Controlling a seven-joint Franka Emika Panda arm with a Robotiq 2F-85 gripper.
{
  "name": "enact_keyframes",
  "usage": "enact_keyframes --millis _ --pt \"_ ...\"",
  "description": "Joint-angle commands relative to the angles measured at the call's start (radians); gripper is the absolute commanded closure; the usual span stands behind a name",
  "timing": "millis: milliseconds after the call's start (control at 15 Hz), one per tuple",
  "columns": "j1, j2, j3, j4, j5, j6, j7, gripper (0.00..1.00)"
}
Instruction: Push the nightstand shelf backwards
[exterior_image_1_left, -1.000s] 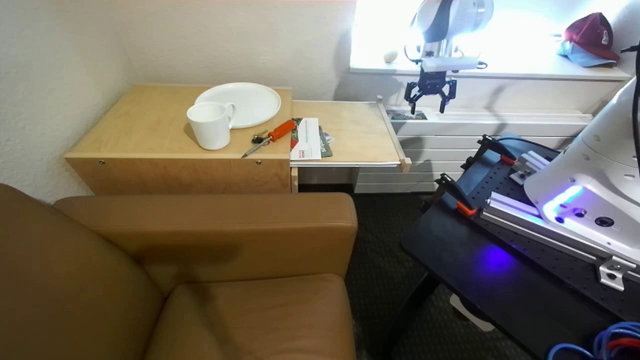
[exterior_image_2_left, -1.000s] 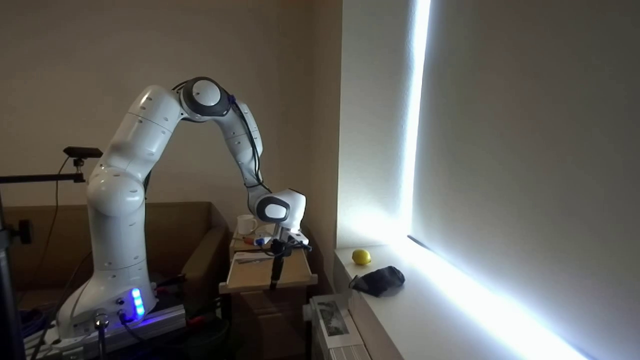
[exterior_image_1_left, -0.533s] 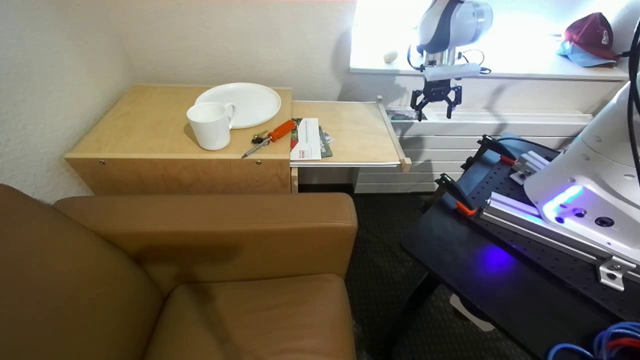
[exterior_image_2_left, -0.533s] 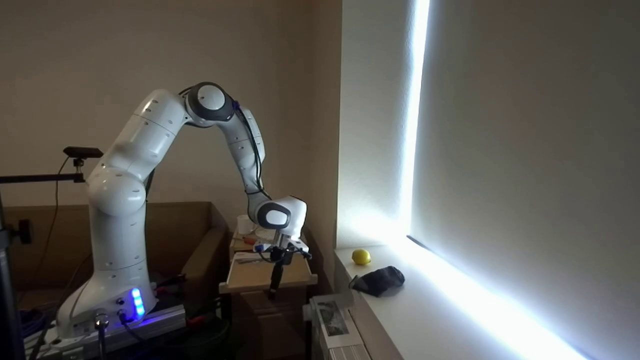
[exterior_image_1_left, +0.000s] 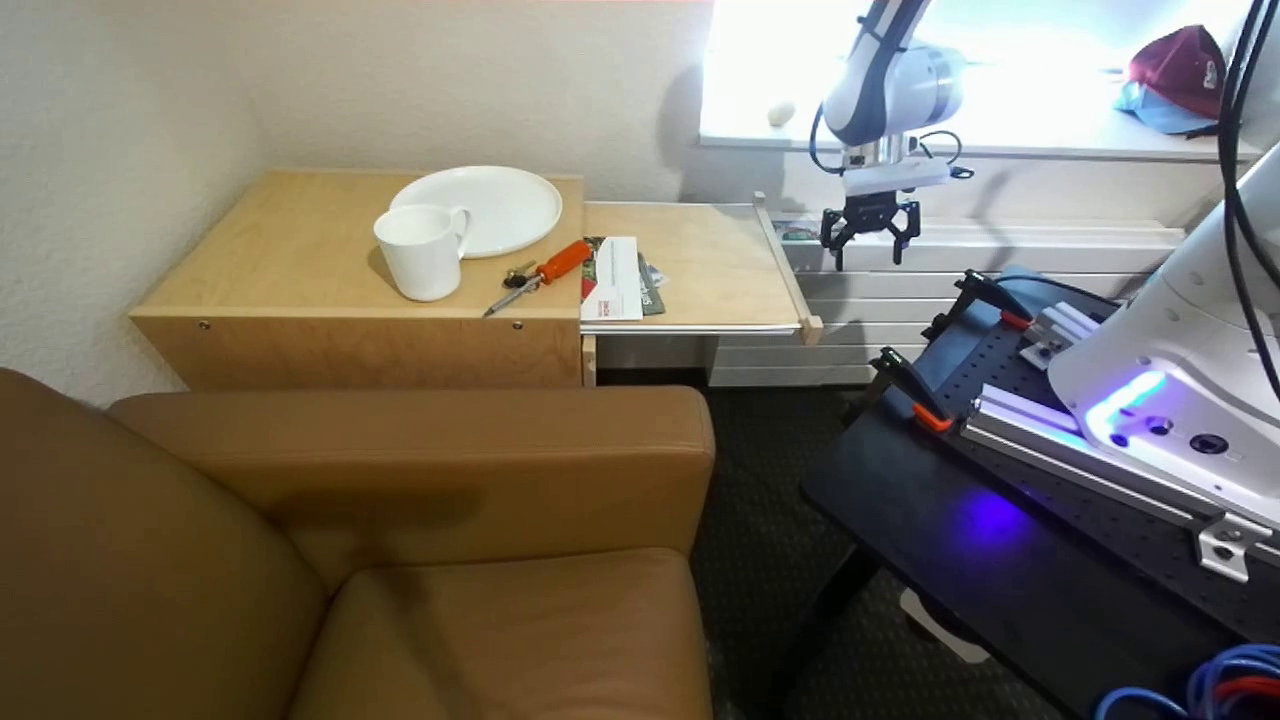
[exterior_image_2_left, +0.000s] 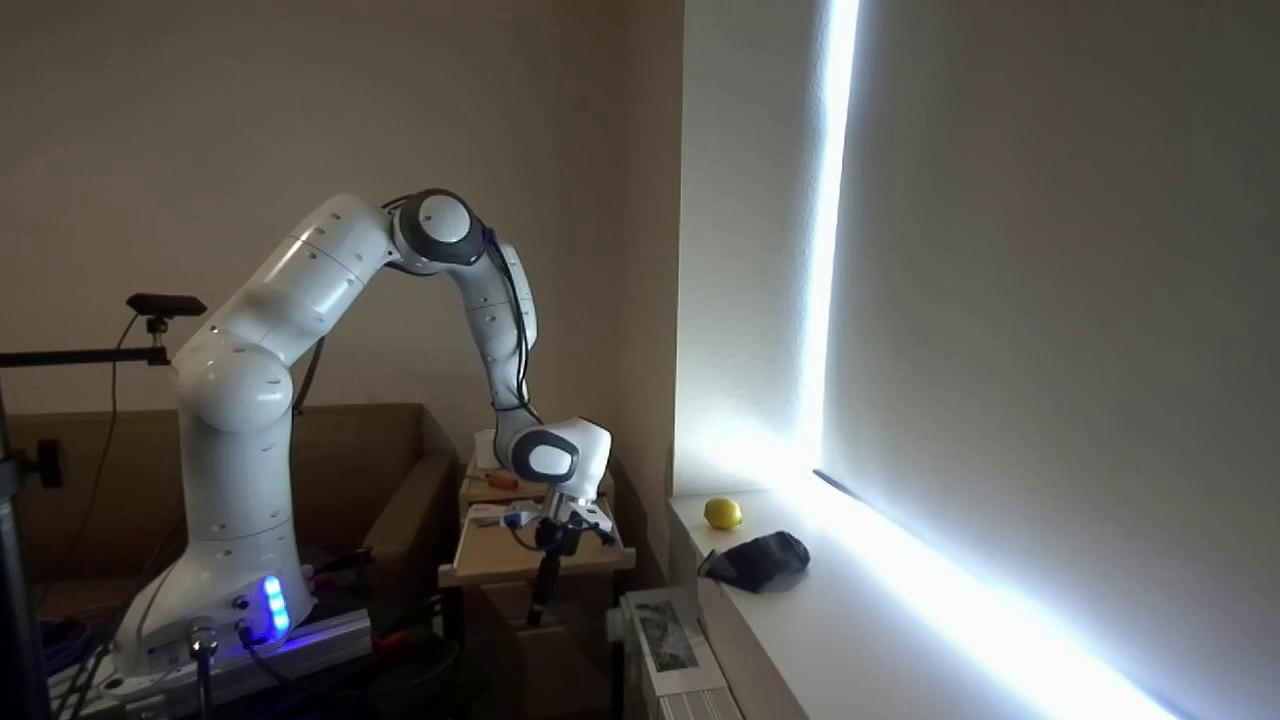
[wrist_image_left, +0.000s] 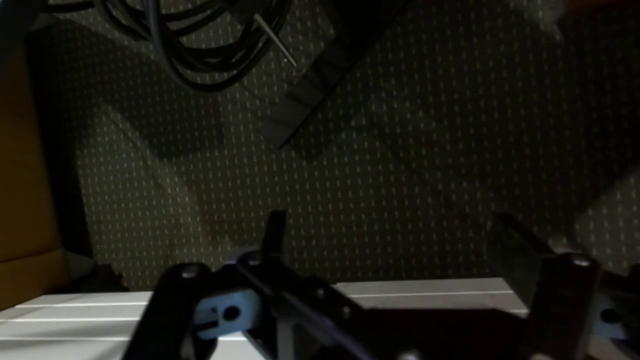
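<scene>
The nightstand shelf (exterior_image_1_left: 715, 262) is a thin light tan board pulled out from the nightstand (exterior_image_1_left: 310, 235), with a raised rail at its outer end. The shelf (exterior_image_2_left: 500, 557) also shows in an exterior view, partly behind the arm. My gripper (exterior_image_1_left: 868, 260) is open and empty, fingers pointing down, beyond the shelf's outer end and apart from it. In an exterior view the fingertips (exterior_image_2_left: 537, 615) hang lower than the shelf's end rail. In the wrist view the fingers (wrist_image_left: 388, 220) are wide apart over dark carpet; the shelf is out of view there.
Cards (exterior_image_1_left: 615, 280) lie on the shelf. A white mug (exterior_image_1_left: 420, 252), plate (exterior_image_1_left: 490, 210) and orange screwdriver (exterior_image_1_left: 562, 262) sit on the nightstand top. A white radiator (exterior_image_1_left: 1020, 255) runs below the windowsill. A brown armchair (exterior_image_1_left: 450, 470) and black robot table (exterior_image_1_left: 900, 510) stand nearby.
My gripper has moved down, from above shelf height to lower beyond the shelf's end, and slightly away from it. It stays open. The shelf has not moved.
</scene>
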Motion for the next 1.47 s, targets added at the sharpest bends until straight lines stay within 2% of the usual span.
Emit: enact_keyframes --millis 0,333,600,800,933,1000,1067,1267,1400 --pt "0.029 0.027 -0.029 0.012 -0.005 0.017 0.014 0.00" --pt "0.097 0.072 -0.044 0.022 0.001 0.127 0.068 0.00" --pt "0.146 0.100 -0.059 0.032 -0.003 0.233 0.066 0.00" --pt "0.172 0.117 -0.058 0.040 0.005 0.266 0.057 0.00" --pt "0.155 0.104 -0.014 0.044 0.020 0.245 0.032 0.00" --pt "0.119 0.094 0.026 0.047 0.027 0.230 -0.004 0.00" --pt "0.136 0.086 0.031 0.031 0.015 0.264 -0.018 0.00" --pt "0.090 0.038 0.122 -0.007 0.016 0.286 -0.124 0.00" --pt "0.092 0.006 0.164 -0.044 0.008 0.341 -0.173 0.00"
